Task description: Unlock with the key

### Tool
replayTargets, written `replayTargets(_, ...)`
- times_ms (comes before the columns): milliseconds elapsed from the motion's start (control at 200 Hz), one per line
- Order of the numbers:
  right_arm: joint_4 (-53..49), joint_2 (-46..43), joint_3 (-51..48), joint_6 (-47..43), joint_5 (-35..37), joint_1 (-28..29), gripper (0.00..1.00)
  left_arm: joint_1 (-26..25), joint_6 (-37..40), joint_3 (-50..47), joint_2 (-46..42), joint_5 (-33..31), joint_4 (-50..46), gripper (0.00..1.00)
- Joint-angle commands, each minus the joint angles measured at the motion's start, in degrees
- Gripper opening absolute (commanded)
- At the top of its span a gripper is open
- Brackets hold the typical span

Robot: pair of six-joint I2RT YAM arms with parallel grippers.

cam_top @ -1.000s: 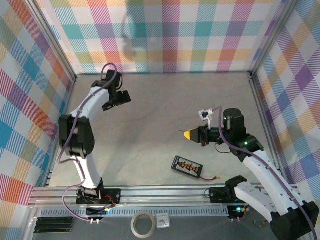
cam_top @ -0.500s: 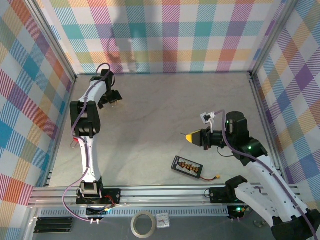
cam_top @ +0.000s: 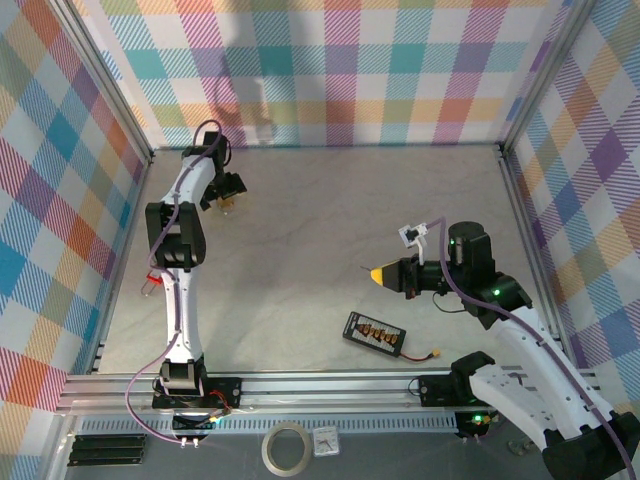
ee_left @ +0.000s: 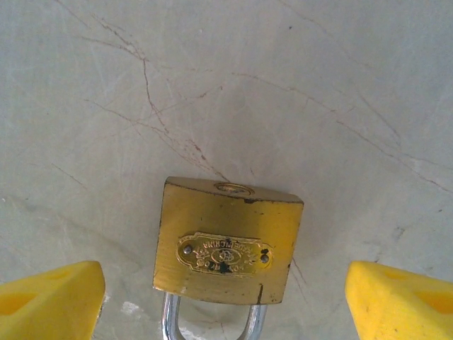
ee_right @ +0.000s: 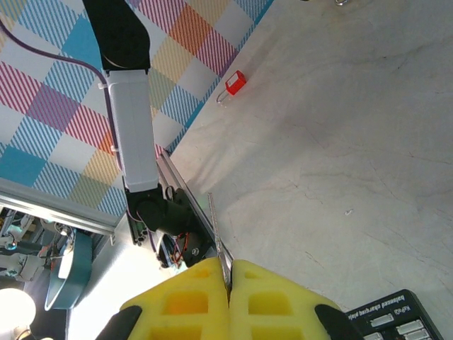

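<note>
Brass padlock lies framed by the released left claw — right claw grips the key.

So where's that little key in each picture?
Top external: the key pokes left from the right gripper, right of centre.
Right wrist: bottom centre, pinched between the yellow fingertips.
Left wrist: faces the brass padlock.
Shared landmark: the black device beside the key in both.
</note>
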Motion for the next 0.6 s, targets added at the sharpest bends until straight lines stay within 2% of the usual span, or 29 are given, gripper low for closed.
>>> replayTargets(0,-1.27,-0.66,0.27,-0.26,0.12,0.32,0.0,0.49,0.93,3.64,2.17,-0.29,-3.74,0.85)
replayTargets(405,-1.16,-0.52,-0.14,0.23,0.86,0.35,0.0,0.44,2.39,5.09,5.15,0.32,-5.41,0.73)
replayTargets(595,-1.47,-0.44,-0.02,0.34,1.27,0.35,0.0,0.49,3.94,5.71,5.62,0.74,-5.29,0.72)
